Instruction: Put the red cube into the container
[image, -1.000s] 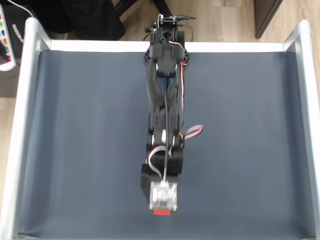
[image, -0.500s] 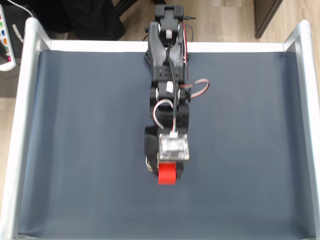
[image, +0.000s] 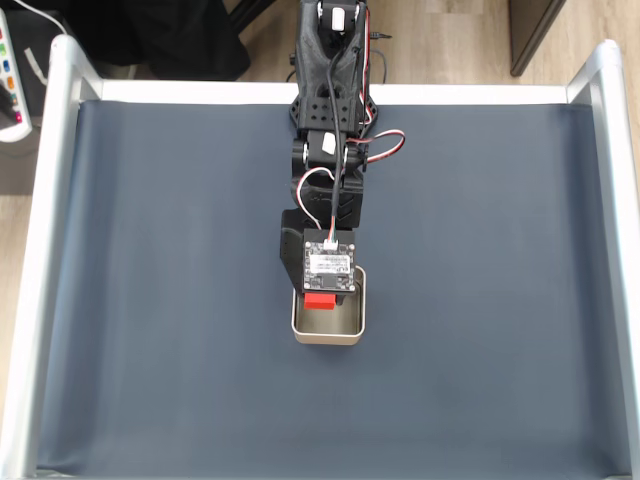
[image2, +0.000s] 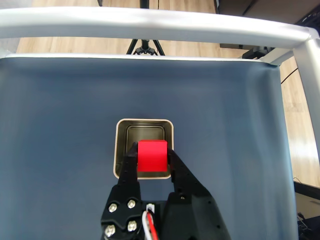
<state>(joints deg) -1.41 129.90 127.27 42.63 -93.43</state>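
The fingers (image2: 151, 161), closed on the red cube (image2: 152, 155) from either side, carry it at lower centre of the wrist view above the near edge of the container (image2: 120, 150), presumably for release inside.

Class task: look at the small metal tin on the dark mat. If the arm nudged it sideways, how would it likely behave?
The tin looks thin-walled, so it is probably light and would slide on the mat. Its low walls and flat base suggest that it would not tip. The red cube, held in the gripper above it, adds no weight yet.
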